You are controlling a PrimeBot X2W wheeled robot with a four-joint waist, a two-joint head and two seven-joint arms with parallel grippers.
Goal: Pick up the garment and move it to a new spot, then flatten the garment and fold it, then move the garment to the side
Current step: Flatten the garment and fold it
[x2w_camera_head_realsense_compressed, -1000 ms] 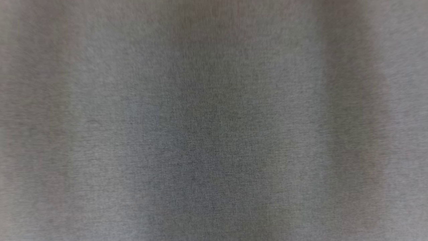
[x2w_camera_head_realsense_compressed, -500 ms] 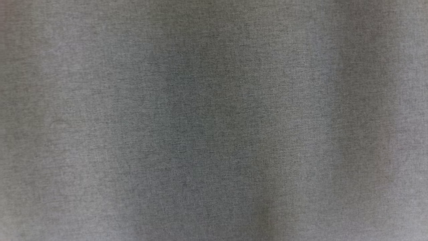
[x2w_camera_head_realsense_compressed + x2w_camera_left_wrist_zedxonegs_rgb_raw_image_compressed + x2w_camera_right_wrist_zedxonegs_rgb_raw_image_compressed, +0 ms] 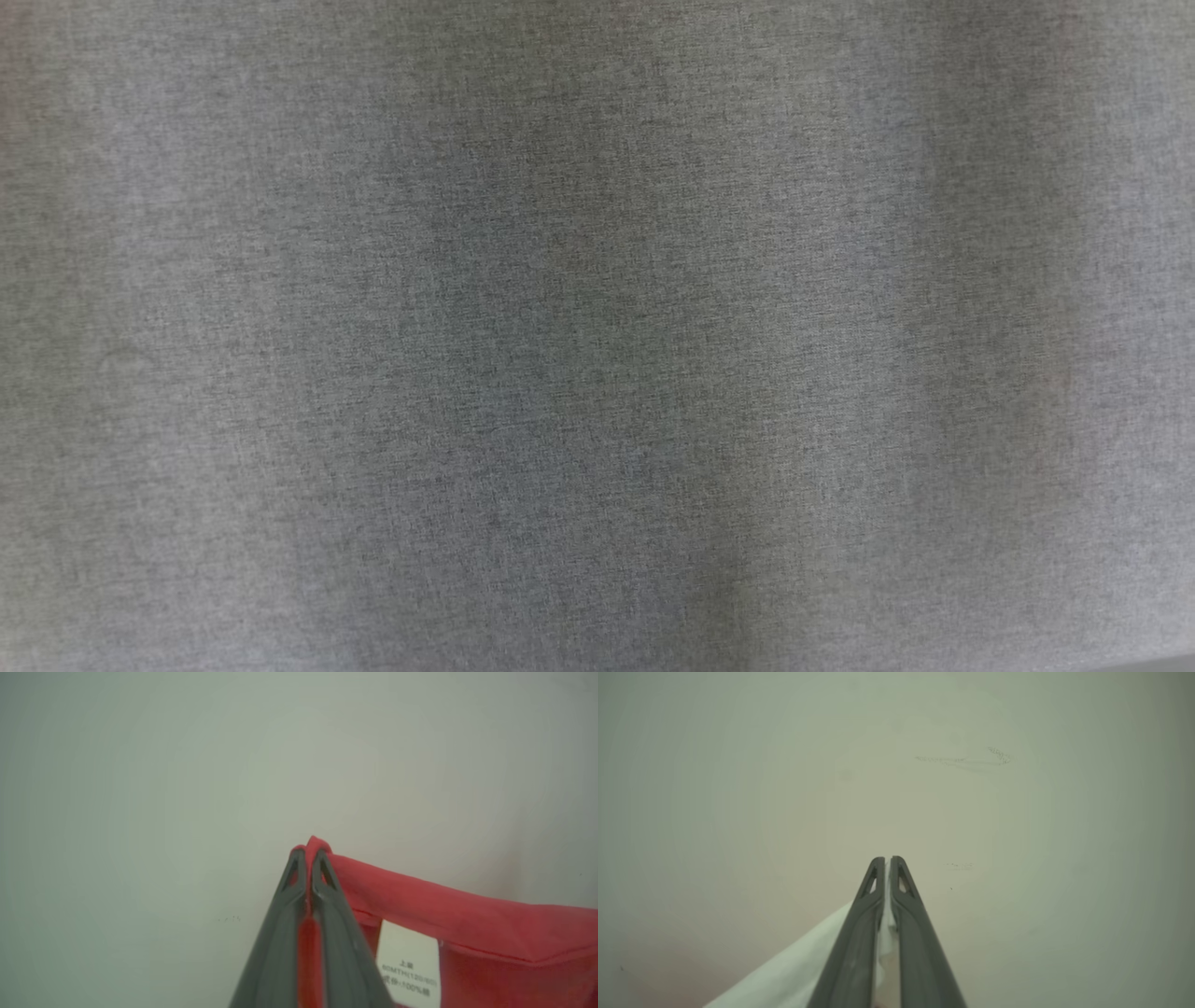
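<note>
The left gripper is pinched tight on the red garment at its hemmed corner, with a white printed label just beside. The right gripper is closed on a pale cloth edge. Beyond both tips spreads a smooth pale surface. Close before the head camera is grey heathered fabric in soft vertical folds.

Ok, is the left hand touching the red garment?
Touching. In the left wrist view the left hand is shut on the top edge of the red garment, with red cloth pinched between its fingers.
</note>
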